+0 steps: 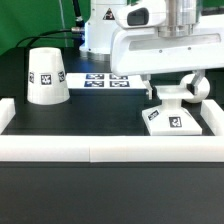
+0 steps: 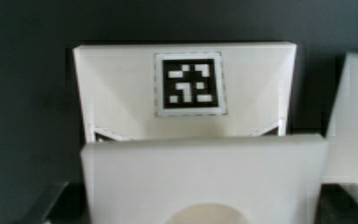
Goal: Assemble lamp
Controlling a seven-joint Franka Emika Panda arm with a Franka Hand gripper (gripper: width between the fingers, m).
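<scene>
The flat square base block (image 1: 168, 120) (image 1: 172, 94) lies at the exterior view's right, a tag on its front side; in the wrist view it (image 2: 190, 90) reaches beyond the gripper. My gripper (image 1: 180, 88) hangs right over it, shut on the base block's top; the white bulb is just to the right of it. I cannot tell whether the two touch. In the wrist view the block's top fills the space between the dark fingertips (image 2: 51, 205) of the gripper (image 2: 197, 208). The truncated-cone shade (image 1: 45, 75) stands upright at the exterior view's left, apart from the gripper.
The marker board (image 1: 105, 82) lies flat behind the middle, between the shade and the arm. Long white border walls run along the front (image 1: 100, 150), the left (image 1: 5, 115) and the right (image 1: 212, 122). The robot's white body (image 1: 110, 30) stands at the back.
</scene>
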